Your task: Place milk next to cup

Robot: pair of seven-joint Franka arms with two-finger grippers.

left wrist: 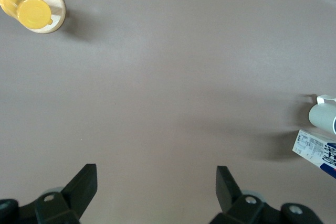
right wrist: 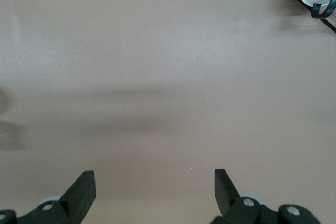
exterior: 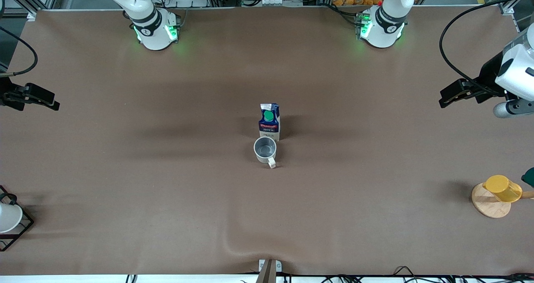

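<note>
Milk [exterior: 269,122]: upright at mid-table, gable top dark blue, round green cap facing up toward the front camera, red label below the cap; print on the label too small to read. It stands just beside the cup [exterior: 265,149], on the side farther from the front camera; whether the two touch cannot be told, as the cup's rim overlaps the carton's base in that view. Cup upright, grey interior showing, handle pointing toward the front camera.

In the left wrist view only a white corner of the milk [left wrist: 315,150] and part of the cup [left wrist: 322,114] show, both cut off at the frame edge.

Left gripper [exterior: 452,95]: up over bare table at the left arm's end, well apart from the milk, holding nothing. In its wrist view the two fingers [left wrist: 81,184] stand spread wide with bare table between them.

Right gripper [exterior: 35,98]: over the table's edge at the right arm's end, partly cut off by the frame. Its wrist view shows fingers [right wrist: 83,188] likewise spread, nothing between.

Yellow cup [exterior: 502,188]: hanging on a wooden mug stand with a round base near the left arm's end, nearer the front camera. A dark green thing at the frame edge beside it is too cut off to identify.

White cup in a black wire frame [exterior: 8,218]: at the right arm's end, half out of frame.
</note>
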